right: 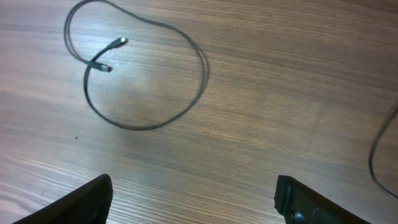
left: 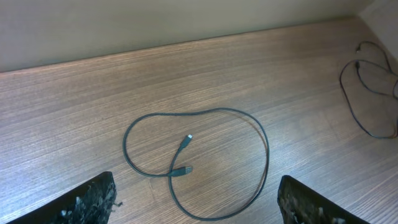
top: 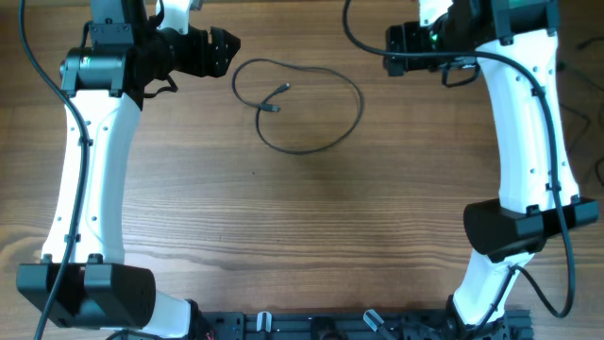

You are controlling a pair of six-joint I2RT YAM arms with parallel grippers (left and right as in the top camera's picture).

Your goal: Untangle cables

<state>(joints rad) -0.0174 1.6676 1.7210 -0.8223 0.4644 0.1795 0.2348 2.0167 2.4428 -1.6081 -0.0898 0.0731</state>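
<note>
Lying flat on the brown wooden surface [top: 302, 236] is one thin black cable [top: 360, 99]. It sits on the side far from the arm bases, between the two arms. It is closer to the left end effector [top: 229, 52] than to the right end effector [top: 392, 49].

The cable makes one big loose loop, and it crosses over itself once. Its two little grey plugs [top: 286, 88] rest inside the loop, near each other but not touching.

Both end effectors are spread wide open and hold nothing. Nothing touches the cable. In the left wrist view the cable lies just past the black fingers [left: 93, 200]. More thin dark cords [left: 342, 81] show at the far right there; I cannot tell what they are.
</note>
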